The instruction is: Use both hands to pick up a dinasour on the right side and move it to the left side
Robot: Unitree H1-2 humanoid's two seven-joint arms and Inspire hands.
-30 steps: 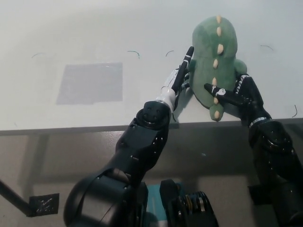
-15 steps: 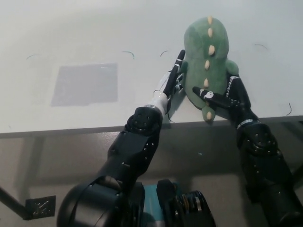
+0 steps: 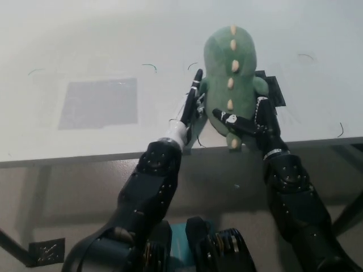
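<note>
Dinosaur: we see the dinosaur [image 3: 229, 73] further left in the head view than a second ago, and a dark square [image 3: 271, 88] now shows behind its right side where it sat; the grey patch [image 3: 99, 102] has barely shifted, so we read this as the toy moving, not the camera alone.
Left hand: our left hand [image 3: 191, 105] presses flat against the toy's left flank, fingers straight and held together, as before.
Right hand: our right hand [image 3: 252, 120] clamps the toy's lower right side, fingers stretched across its front near the tail.
Where it is: squeezed between both hands near the table [image 3: 85, 45] edge, right of centre; whether it is lifted clear we cannot tell.
Meaning: we judge the carry to the left has begun, with the grey patch well apart to the left.
Containers: none in view.
</note>
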